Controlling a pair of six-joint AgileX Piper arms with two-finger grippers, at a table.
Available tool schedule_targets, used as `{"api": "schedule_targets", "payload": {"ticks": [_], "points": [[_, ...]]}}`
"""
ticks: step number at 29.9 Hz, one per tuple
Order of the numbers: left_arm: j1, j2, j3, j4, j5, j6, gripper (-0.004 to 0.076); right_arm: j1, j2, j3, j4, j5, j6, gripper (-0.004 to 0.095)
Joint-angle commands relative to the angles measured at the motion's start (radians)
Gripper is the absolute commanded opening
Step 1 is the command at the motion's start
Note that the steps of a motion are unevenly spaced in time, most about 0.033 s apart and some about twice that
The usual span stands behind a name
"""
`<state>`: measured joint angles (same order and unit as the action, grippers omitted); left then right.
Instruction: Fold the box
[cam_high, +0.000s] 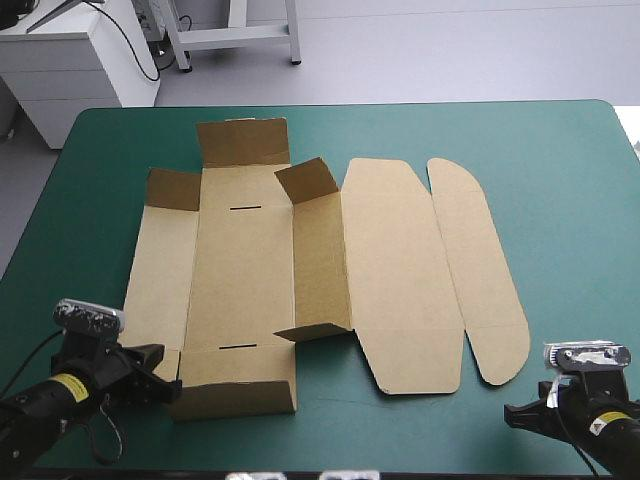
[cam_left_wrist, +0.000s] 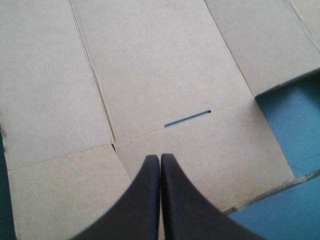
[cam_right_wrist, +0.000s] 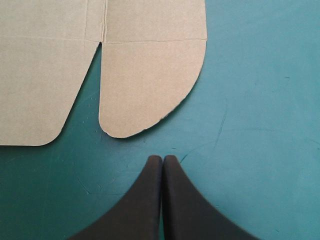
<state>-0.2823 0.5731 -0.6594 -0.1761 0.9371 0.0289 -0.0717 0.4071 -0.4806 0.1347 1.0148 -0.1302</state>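
Brown board, high view: the box (cam_high: 240, 290) is lying opened out on the teal-green cover (cam_high: 570, 200), from the table's middle toward its left. Its far flap (cam_high: 243, 142), a small corner flap (cam_high: 173, 188) and the long wall (cam_high: 318, 260) beside the base are standing up. The lid panel (cam_high: 400, 280) and the rounded strip (cam_high: 480, 270) are lying flat.
Left gripper, high view: the left gripper (cam_high: 170, 383) is moving above the box's near left corner, its tip just beside the near flap (cam_high: 235, 383).
Right gripper, high view: the right gripper (cam_high: 512, 413) is sitting by the table's near right corner, apart from the rounded strip.
Left wrist view: the black fingers (cam_left_wrist: 145, 200) are meeting in one pointed arch and gripping nothing. They are reaching over the near flap and pointing at a narrow slot (cam_left_wrist: 187, 118) just ahead. They are not touching the board.
Right wrist view: this gripper's fingers (cam_right_wrist: 180, 200) are also pressing together with nothing between them, over bare cover. The strip's rounded end is lying ahead, clear of the tips, with the lid panel's corner beside it.
Only from above: the raised flaps and wall are showing.
Only from the wrists: the meeting fingertips are showing plainly.
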Motion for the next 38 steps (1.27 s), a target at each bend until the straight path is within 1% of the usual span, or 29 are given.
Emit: {"api": "schedule_targets", "payload": {"ticks": [1, 7, 12, 14, 17, 19, 21, 23, 25, 28, 32, 34, 38], "points": [[-0.006, 0.113, -0.116, 0.002, -0.064, -0.017, -0.0008, 0.001, 0.006, -0.021, 0.010, -0.045, -0.004, -0.0020], [-0.006, 0.316, -0.264, 0.051, -0.051, -0.038, -0.0008, 0.001, 0.006, -0.021, 0.010, -0.045, -0.004, -0.0020], [0.005, 0.466, -0.339, 0.127, -0.069, -0.088, -0.0008, 0.001, 0.006, -0.021, 0.010, -0.045, -0.004, -0.0020], [0.045, 0.515, -0.366, 0.116, -0.073, -0.088, -0.0008, 0.001, 0.006, -0.021, 0.010, -0.045, -0.004, -0.0020], [0.147, 0.583, -0.398, 0.060, -0.069, -0.071, -0.0008, 0.001, 0.006, -0.021, 0.010, -0.045, -0.004, -0.0020], [0.223, 0.611, -0.405, -0.025, -0.069, -0.021, -0.0008, 0.001, 0.006, -0.021, 0.010, -0.043, -0.004, -0.0020], [0.301, 0.633, -0.404, -0.143, -0.055, 0.092, -0.0008, 0.001, 0.006, -0.021, 0.010, -0.043, -0.004, -0.0020], [0.388, 0.655, -0.404, -0.260, -0.020, 0.199, -0.0008, 0.001, 0.006, -0.021, 0.010, -0.043, -0.004, -0.0020], [0.473, 0.670, -0.404, -0.340, 0.017, 0.272, -0.0008, 0.001, 0.006, -0.021, 0.010, -0.043, -0.004, -0.0020], [0.598, 0.687, -0.404, -0.385, 0.050, 0.327, -0.0008, 0.001, 0.006, -0.021, 0.010, -0.043, -0.004, -0.0020], [0.730, 0.707, -0.404, -0.385, 0.095, 0.378, -0.0008, 0.001, 0.006, -0.021, 0.010, -0.043, -0.004, -0.0020], [0.795, 0.725, -0.403, -0.408, 0.140, 0.426, -0.0008, 0.001, 0.006, -0.021, 0.010, -0.043, -0.004, -0.0020], [0.892, 0.770, -0.387, -0.529, 0.218, 0.538, -0.0008, 0.001, 0.006, -0.021, 0.010, -0.043, -0.004, -0.0019]]}}
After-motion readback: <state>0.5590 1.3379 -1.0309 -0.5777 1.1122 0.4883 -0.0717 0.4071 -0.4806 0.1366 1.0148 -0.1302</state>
